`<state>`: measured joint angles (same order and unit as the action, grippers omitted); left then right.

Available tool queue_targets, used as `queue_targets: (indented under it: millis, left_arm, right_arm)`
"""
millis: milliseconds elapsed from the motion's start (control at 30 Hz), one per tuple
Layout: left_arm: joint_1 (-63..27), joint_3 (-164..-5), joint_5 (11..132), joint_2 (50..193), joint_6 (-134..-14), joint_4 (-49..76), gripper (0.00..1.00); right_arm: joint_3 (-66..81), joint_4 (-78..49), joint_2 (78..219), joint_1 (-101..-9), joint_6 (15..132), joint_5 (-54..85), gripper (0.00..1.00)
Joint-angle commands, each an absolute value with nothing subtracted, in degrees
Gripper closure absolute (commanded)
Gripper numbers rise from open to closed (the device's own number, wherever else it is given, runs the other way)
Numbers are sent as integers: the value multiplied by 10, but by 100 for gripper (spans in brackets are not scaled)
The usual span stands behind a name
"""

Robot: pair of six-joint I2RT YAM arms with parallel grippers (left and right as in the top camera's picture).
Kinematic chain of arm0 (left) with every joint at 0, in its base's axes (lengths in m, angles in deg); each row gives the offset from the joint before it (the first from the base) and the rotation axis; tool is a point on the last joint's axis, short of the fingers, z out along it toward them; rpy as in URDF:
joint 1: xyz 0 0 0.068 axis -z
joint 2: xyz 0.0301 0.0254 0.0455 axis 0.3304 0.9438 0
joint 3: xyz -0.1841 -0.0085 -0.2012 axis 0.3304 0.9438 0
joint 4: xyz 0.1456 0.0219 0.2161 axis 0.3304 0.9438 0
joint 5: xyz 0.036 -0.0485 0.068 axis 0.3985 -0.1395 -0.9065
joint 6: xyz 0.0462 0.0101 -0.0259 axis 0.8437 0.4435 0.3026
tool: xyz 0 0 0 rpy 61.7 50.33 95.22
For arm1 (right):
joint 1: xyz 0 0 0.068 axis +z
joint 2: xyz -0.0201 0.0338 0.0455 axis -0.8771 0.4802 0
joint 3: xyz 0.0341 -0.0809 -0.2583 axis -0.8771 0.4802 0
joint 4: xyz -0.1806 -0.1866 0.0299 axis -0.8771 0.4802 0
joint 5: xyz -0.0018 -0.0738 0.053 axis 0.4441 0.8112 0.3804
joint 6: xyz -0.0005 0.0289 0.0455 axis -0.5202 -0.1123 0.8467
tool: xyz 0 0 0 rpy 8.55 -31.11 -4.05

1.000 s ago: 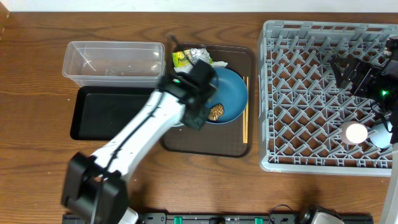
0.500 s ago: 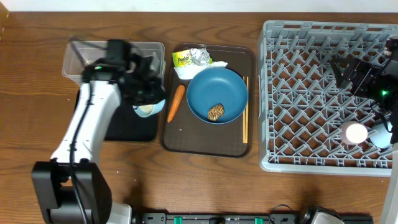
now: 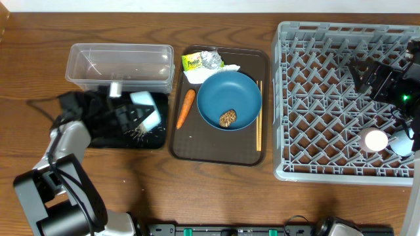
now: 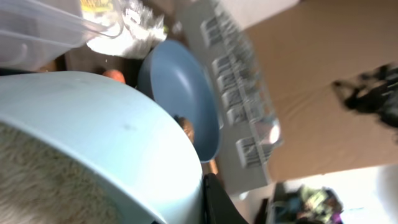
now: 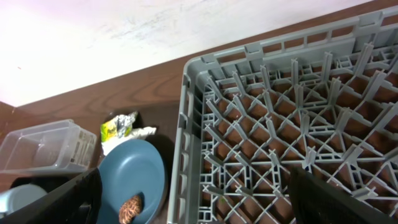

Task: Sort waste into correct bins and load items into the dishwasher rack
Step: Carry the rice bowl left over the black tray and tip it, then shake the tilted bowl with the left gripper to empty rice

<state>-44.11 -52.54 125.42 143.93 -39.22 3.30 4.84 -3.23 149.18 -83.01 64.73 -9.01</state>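
1. Currently my left gripper (image 3: 131,111) is clamped on the light-blue bowl (image 3: 147,113). It holds the bowl tipped on its side over the black tray (image 3: 98,136), which lies just left of the dark brown serving tray (image 3: 220,156).
2. Pale specks that look like rice grains (image 3: 139,133) lie on the black tray, right below the tilted bowl.
3. Behind the black tray, off the serving tray's far-left corner, the clear tub (image 3: 120,63) stands on the table (image 3: 216,190).
4. On the serving tray itself, the dark-blue plate (image 3: 229,95) fills the middle and right. The brown food lump (image 3: 228,118) rests on the plate's near side.
5. The carrot (image 3: 186,109) lies on the serving tray's floor between its left wall and the plate, apart from the bowl.
6. The chopsticks (image 3: 258,124) lie along the serving tray's right wall, just beside the plate.
7. At the serving tray's far edge I see the yellow-green wrapper (image 3: 192,62), the crumpled foil (image 3: 210,58) next to it, and the white napkin (image 3: 226,67) touching the plate's rim.
8. Right of the serving tray stands the grey rack (image 3: 315,98). My right gripper (image 3: 371,77) hangs over the half of it far from the serving tray. In the right wrist view its fingers are spread wide with nothing between them.
9. Two small cups sit in the rack's near corner, farthest from the serving tray: the pink cup (image 3: 375,139) and the light-blue cup (image 3: 400,144) just beside it.
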Motion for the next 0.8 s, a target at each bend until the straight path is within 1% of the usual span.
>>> queue_targets:
  millis: [0, 133, 433, 533, 667, 733, 767]
  left_arm:
    - [-484, -504, 1342, 1432, -372, 29, 94]
    - [-509, -498, 1342, 1432, -372, 28, 94]
    - [-508, -498, 1342, 1432, -369, 20, 94]
    - [-508, -499, 1343, 1431, -425, 20, 94]
    - [-508, -499, 1342, 1431, -383, 12, 94]
    - [-506, -500, 1342, 1431, -421, 1, 94]
    - [-504, -500, 1342, 1431, -413, 0, 94]
  right_arm:
    - [44, -34, 1493, -826, 655, -91, 12]
    - [44, -36, 1493, -826, 655, -91, 12]
    - [44, -40, 1493, -826, 655, -91, 12]
    - [44, -41, 1493, -826, 655, -91, 12]
    - [44, -42, 1493, -826, 655, -91, 13]
    - [44, -43, 1493, -826, 655, -91, 14]
    - [44, -42, 1493, -826, 655, -91, 14]
